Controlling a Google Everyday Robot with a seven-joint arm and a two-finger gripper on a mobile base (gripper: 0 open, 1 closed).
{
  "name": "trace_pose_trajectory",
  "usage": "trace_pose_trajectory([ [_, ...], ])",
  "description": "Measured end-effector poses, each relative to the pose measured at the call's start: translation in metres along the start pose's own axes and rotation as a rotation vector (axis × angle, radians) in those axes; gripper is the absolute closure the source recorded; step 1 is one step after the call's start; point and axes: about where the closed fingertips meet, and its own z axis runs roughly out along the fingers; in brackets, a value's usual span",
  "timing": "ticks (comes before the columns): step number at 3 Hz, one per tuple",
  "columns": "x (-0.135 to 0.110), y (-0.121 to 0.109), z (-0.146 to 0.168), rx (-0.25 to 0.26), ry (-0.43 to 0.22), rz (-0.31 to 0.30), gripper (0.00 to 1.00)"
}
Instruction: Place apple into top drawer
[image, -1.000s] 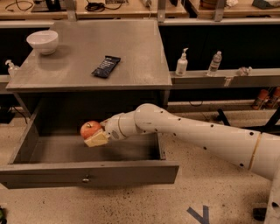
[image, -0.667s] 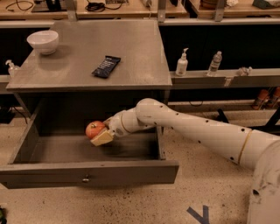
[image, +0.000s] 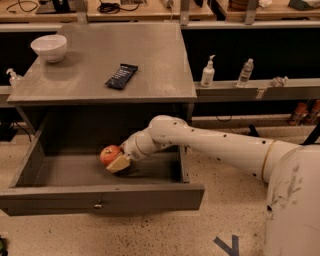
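The top drawer (image: 100, 199) is pulled open below the grey tabletop, its flat front panel with a small metal knob facing me. My white arm reaches in from the right. My gripper (image: 116, 159) is inside the drawer, low over its floor, opening to release the red-orange apple (image: 109, 154). The apple sits at the gripper's tip, near the middle of the drawer. One tan finger (image: 119, 163) shows under the apple; the other finger is hidden behind it.
A white bowl (image: 48, 47) and a dark snack packet (image: 121, 76) lie on the tabletop (image: 150, 60). Bottles (image: 207, 73) stand on a shelf to the right. The drawer's side walls (image: 182, 165) flank the arm.
The arm has swung so the gripper and apple moved a little right and lower into the drawer. The apple is being released.
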Motion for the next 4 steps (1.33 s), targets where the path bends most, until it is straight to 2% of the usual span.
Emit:
trace_pose_trajectory([
  [2,-0.002,0.0,-0.002,-0.001,0.002,0.001,0.01],
  [3,-0.002,0.0,-0.002,-0.001,0.002,0.001,0.0],
  [4,-0.014,0.004,-0.014,0.011,0.011,-0.024,0.0],
])
